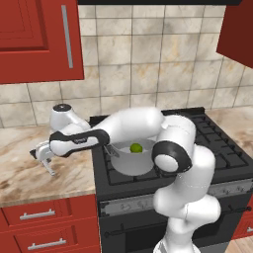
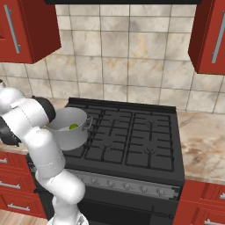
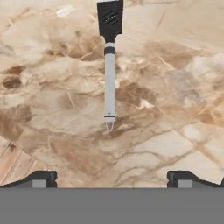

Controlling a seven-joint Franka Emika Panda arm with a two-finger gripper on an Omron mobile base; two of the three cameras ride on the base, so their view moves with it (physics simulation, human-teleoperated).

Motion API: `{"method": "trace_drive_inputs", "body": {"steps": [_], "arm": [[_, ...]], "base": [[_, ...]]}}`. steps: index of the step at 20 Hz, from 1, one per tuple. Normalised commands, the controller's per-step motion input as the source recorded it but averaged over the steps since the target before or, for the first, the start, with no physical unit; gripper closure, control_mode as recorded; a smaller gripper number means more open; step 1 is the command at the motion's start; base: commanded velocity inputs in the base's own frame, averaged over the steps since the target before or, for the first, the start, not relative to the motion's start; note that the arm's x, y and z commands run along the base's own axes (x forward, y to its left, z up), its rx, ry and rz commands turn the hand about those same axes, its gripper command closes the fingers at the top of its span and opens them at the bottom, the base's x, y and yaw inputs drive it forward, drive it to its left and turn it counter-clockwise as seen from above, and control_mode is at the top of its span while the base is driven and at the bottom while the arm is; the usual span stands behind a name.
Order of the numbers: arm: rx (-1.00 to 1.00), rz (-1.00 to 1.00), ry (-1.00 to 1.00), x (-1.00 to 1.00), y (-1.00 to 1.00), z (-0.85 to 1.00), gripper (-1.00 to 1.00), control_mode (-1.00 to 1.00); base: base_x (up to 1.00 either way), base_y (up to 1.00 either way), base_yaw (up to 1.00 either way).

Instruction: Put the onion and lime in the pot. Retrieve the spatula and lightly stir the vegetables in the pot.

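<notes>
The spatula lies flat on the marble counter, its black blade toward the top of the hand view and its silver handle pointing back at me. My gripper hovers above the handle's end, open, with nothing between the fingertips. From the left base view the gripper hangs over the counter, left of the stove. The grey steel pot stands on the stove's front left burner with the green lime inside. The pot and the lime also appear in the right base view. The onion is hidden.
The black stove fills the middle, with marble counter on both sides. Red wall cabinets hang above the left counter. The counter's front edge and wooden floor show at the lower left of the hand view.
</notes>
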Motion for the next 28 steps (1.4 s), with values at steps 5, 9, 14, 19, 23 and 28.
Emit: {"method": "trace_drive_inputs", "body": {"steps": [5, 9, 14, 19, 23, 28], "arm": [[0.0, 0.0, 0.02, 0.07, 0.0, -0.3, -1.0, -1.0], [0.0, 0.0, 0.0, 0.04, 0.02, -0.19, -1.0, -1.0], [0.0, -0.03, 0.0, 0.06, 0.0, -0.24, -1.0, -1.0], [0.0, -0.04, 0.0, 0.15, 0.0, -0.31, -1.0, -1.0], [0.04, -0.06, 0.0, 0.15, 0.0, -0.45, -1.0, -1.0], [0.03, -0.05, 0.0, 0.12, 0.07, -0.35, -1.0, -1.0]], "base": [[0.0, 0.0, 0.0], [0.0, 0.0, 0.0], [0.0, 0.0, 0.0], [0.0, 0.0, 0.0], [0.0, 0.0, 0.0], [0.0, 0.0, 0.0]]}}
